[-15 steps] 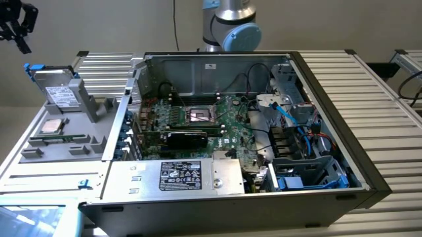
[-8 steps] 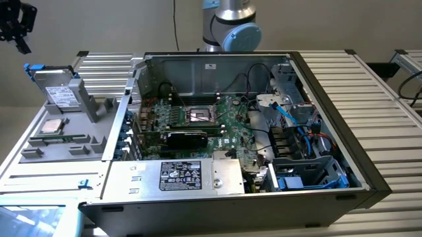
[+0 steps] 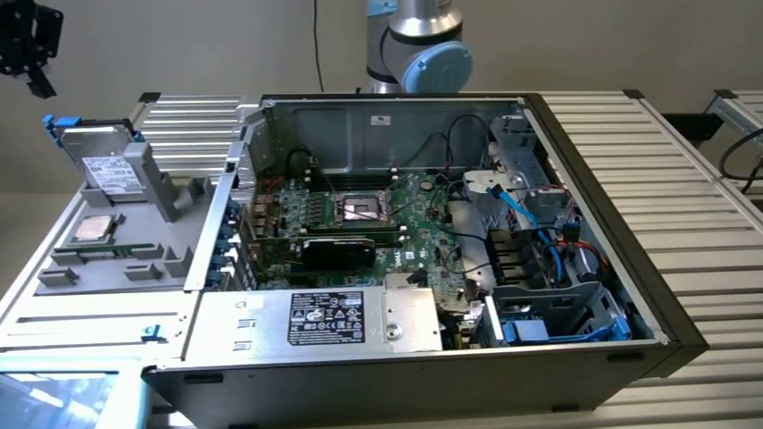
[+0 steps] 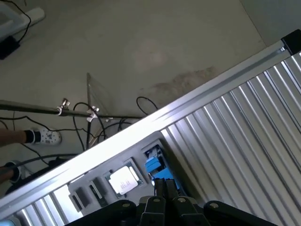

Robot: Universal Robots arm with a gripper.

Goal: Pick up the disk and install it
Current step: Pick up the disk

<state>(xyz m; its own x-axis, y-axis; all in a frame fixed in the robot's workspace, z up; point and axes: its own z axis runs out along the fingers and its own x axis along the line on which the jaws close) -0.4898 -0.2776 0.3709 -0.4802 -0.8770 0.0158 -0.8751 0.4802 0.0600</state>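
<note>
Site was a robotics lab or workshop: a ribbed aluminium workbench carried an opened desktop computer case, a robot arm rose behind the case, and loose cables lay across bare concrete floor.

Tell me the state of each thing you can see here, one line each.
disk: standing on edge in the grey holder, not picked up.
gripper: shut, empty, apart from the disk.
computer case: side open, internals exposed.
CPU chip: lying flat on the grey holder, outside the computer case.
power-supply box: mounted inside the computer case.
</note>
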